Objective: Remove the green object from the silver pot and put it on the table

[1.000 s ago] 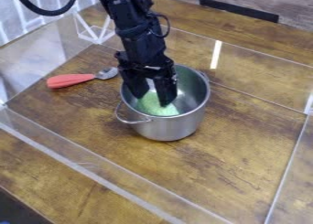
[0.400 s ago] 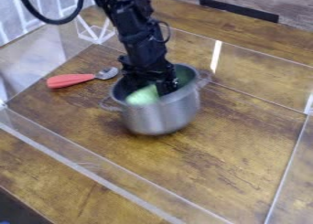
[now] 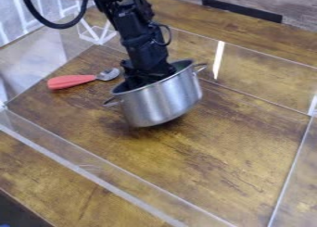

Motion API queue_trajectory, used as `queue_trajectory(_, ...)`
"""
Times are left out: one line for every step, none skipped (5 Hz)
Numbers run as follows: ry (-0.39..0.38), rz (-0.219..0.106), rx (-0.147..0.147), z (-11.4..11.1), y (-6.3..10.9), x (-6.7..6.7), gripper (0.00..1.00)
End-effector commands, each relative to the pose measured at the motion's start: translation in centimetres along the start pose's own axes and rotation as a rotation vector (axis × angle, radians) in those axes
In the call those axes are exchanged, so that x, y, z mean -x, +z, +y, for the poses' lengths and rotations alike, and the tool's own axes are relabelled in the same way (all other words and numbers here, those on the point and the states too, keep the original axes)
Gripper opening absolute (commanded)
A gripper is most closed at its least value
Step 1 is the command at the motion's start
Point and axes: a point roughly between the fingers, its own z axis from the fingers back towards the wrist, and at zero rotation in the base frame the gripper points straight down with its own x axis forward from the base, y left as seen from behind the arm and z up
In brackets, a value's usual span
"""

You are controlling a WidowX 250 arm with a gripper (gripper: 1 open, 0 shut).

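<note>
And here the silver pot (image 3: 165, 101) tips towards the arm, probably because the tool (image 3: 144, 76), jaws spread wide inside its mouth, is wedged against the wall, with the green object out of sight, presumably deep inside, above the surface (image 3: 229, 143).

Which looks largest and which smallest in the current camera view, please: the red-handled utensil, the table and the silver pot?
1. Table
2. Silver pot
3. Red-handled utensil

The differences are plain in this view.
</note>
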Motion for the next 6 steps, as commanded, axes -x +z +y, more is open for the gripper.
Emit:
queue_trajectory(0.009,-0.018,0.011,0.34,0.61,-0.72,1.00)
queue_trajectory(0.029,-0.017,0.028,0.47,0.60,-0.88,1.00)
queue_trajectory(0.050,-0.017,0.050,0.48,0.55,-0.95,1.00)
queue_trajectory(0.071,-0.015,0.073,0.49,0.39,-1.01,1.00)
queue_trajectory(0.095,-0.009,0.093,0.46,0.13,-0.99,1.00)
queue_trajectory(0.121,0.001,0.113,0.44,-0.28,-0.92,1.00)
